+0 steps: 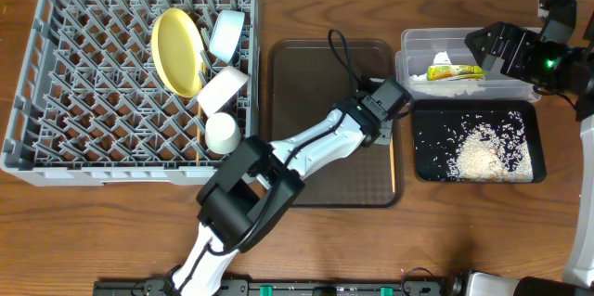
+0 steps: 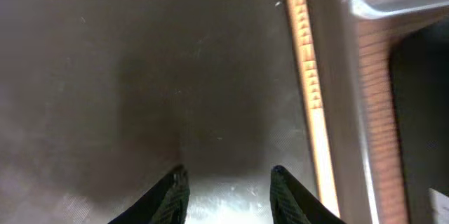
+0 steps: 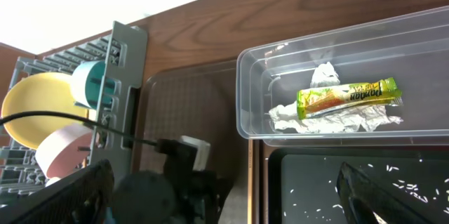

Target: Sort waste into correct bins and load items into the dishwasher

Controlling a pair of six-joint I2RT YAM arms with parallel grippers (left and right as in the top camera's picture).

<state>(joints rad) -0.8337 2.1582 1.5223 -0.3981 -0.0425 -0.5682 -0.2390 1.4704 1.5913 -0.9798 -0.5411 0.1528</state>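
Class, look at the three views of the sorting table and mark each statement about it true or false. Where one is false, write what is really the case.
1. The green-and-yellow wrapper lies in the clear tub. True.
2. The rice is spread over the brown tray. False: it lies in the black tray.
3. The yellow plate stands in the grey dish rack. True.
4. The left tool grips a chopstick. False: its fingers are apart with nothing between them, above the brown tray.
5. The pale blue bowl sits in the clear tub. False: it is in the dish rack, beside the yellow plate.
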